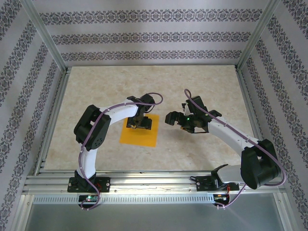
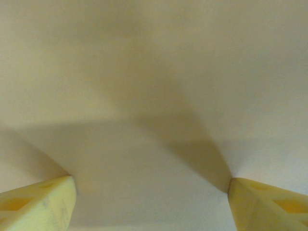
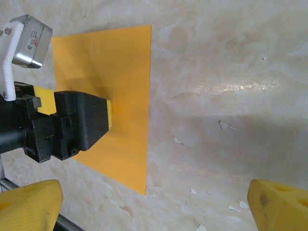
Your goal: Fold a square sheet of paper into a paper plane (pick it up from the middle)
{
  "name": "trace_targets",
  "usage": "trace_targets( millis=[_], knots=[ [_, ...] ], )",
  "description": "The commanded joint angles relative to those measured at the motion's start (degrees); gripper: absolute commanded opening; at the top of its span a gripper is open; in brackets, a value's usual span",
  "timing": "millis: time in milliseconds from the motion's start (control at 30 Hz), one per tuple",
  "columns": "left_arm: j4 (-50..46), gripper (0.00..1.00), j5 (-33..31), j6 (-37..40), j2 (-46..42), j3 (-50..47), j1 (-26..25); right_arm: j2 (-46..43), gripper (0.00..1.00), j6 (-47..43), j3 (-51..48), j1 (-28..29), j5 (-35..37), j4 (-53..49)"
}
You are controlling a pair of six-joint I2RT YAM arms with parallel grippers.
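Note:
The square sheet of paper (image 1: 139,136) is orange and lies flat and unfolded on the marble-patterned table (image 1: 202,96). My left gripper (image 1: 136,123) points down over the sheet's far half. In the left wrist view that left gripper (image 2: 151,192) is open, its yellow fingertips (image 2: 43,204) wide apart and close to a pale, blurred surface. My right gripper (image 1: 169,118) hovers open just right of the sheet, with nothing between its fingers. The right wrist view shows the sheet (image 3: 120,72) with the left gripper's black body (image 3: 72,125) on it, and the right gripper (image 3: 154,207) over bare table. A paper plane is out of view.
Aluminium rails (image 1: 144,180) run along the near edge and the sides, with patterned walls (image 1: 144,36) behind. Small white flecks (image 3: 225,125) dot the table to the right of the sheet. Bare table stretches behind and beside the sheet.

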Motion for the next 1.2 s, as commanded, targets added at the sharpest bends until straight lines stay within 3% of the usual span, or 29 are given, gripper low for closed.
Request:
trace_targets(
  millis=[0,700,933,1167],
  knots=[
    [-0.67,0.82,0.77,-0.68,3.09,-2.15,-0.57,0.09,0.98,0.58,1.43,0.59,0.26,-0.10],
    [0.32,0.80,1.21,-0.44,3.06,-2.90,-0.70,0.55,0.98,0.05,2.27,0.71,-0.10,-0.96],
    [1.20,0.75,1.36,0.00,1.92,-2.65,-0.81,-2.00,0.98,-0.99,1.66,0.71,2.82,-1.14],
    [1.88,0.63,1.50,0.55,1.31,-1.98,-1.07,-7.24,0.98,-1.44,-0.28,-0.55,9.08,-2.19]
  ],
)
